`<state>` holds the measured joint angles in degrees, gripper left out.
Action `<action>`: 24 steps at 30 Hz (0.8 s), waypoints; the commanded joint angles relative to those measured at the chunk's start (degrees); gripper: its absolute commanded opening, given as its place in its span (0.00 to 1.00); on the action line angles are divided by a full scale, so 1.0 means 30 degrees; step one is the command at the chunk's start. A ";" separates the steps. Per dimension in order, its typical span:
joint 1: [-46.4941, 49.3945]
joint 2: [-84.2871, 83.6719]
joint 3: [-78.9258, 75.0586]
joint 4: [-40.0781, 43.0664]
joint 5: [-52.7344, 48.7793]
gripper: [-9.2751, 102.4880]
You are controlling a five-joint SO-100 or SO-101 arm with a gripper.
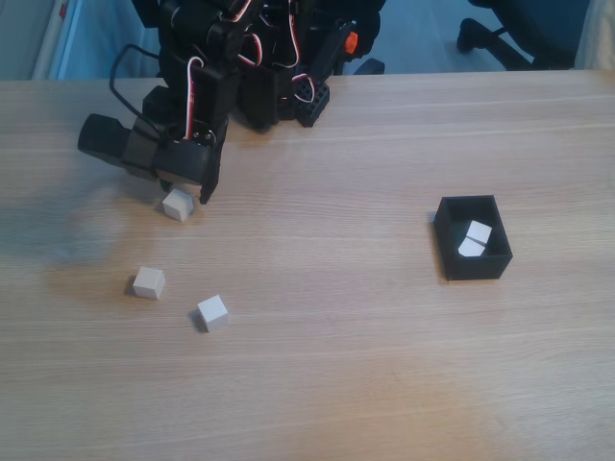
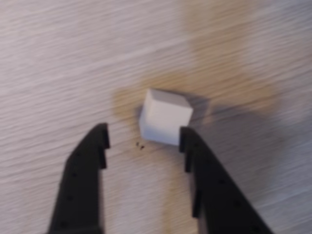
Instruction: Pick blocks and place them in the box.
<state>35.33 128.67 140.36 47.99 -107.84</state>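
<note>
Hovering end effector (image 2: 144, 139) spread above block (image 2: 165, 117); two blocks in box (image 1: 473, 265)

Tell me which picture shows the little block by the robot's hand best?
The wrist view: the block sits large, just ahead of the open hand, though slightly blurred. In the fixed view it is small, partly tucked under the hand.

Spread gripper (image 2: 144, 139) beside block (image 2: 165, 117)

Three cream blocks loose on the wood: one (image 1: 178, 204) at upper left, tilted; two (image 1: 149, 282) (image 1: 212, 312) lower down, apart. Two more (image 1: 474, 239) inside the black open-topped box (image 1: 474, 266) at right.
</note>
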 commanded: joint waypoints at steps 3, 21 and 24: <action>0.0645 -0.0293 -0.0645 -0.0557 -0.0410 0.22; 0.0703 -0.2432 -0.0381 -0.1377 0.0146 0.22; 0.0645 -0.2607 -0.0293 -0.1699 0.0264 0.21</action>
<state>37.79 120.85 140.36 44.03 -107.93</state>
